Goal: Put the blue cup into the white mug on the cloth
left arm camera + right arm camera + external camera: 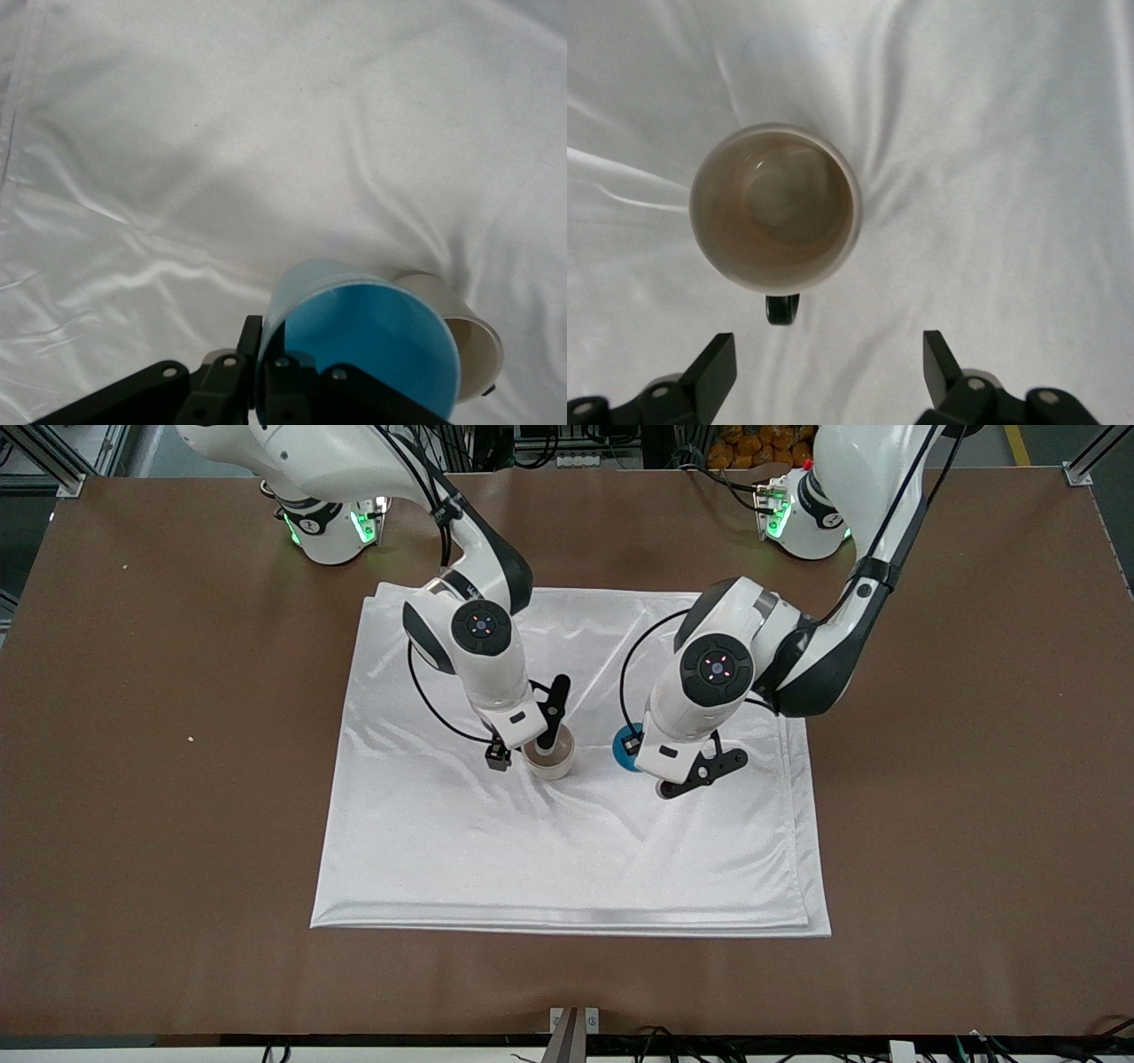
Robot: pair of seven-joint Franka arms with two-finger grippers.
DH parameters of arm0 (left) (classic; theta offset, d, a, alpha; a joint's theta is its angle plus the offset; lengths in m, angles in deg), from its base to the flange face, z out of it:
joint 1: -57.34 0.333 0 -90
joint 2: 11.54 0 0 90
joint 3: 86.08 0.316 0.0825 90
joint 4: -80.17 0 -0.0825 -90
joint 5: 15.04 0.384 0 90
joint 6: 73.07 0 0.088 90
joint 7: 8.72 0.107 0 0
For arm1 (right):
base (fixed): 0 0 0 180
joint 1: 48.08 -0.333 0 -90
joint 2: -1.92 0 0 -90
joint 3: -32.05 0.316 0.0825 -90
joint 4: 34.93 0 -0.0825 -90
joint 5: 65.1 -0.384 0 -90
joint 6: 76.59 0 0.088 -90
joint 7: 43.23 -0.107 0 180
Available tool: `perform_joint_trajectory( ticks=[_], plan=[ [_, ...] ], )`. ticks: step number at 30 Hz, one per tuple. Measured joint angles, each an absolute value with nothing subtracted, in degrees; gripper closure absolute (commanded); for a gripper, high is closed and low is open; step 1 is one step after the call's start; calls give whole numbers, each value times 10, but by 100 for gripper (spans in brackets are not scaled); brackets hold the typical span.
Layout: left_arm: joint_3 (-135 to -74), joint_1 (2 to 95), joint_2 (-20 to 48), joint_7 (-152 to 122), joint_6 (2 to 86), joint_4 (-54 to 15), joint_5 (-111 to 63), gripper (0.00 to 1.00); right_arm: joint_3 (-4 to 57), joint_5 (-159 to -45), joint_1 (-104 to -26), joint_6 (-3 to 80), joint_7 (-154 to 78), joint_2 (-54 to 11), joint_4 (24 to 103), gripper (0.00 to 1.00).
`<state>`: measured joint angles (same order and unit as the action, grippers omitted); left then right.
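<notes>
The light-blue cup [625, 746] is over the white cloth [576, 850], beside the white mug [551, 763] on the side toward the left arm's end. My left gripper [640, 755] is shut on the cup's wall: in the left wrist view the gripper [266, 341] has one finger outside and one inside the blue cup [363, 341], with the mug [465, 328] just past it. My right gripper [523, 748] is open and empty, low over the cloth beside the mug. In the right wrist view the gripper [830, 363] faces the mug [775, 208] and its black handle [782, 308].
The folded cloth lies in the middle of the brown table [957, 824]. Both arms reach down over the cloth's middle, close together.
</notes>
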<state>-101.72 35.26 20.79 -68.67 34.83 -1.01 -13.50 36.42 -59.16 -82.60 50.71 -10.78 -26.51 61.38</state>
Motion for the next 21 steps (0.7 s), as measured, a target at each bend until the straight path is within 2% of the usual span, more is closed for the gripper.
perform_joint_trajectory(
  ticks=[10,21],
  plan=[
    [-1016,325,213,-717,369,-6,-135,100,363,-592,-782,411,-167,-157,613,0],
    [-1016,279,232,-766,421,-6,-135,100,361,-592,-679,315,-194,-48,614,0]
  ],
)
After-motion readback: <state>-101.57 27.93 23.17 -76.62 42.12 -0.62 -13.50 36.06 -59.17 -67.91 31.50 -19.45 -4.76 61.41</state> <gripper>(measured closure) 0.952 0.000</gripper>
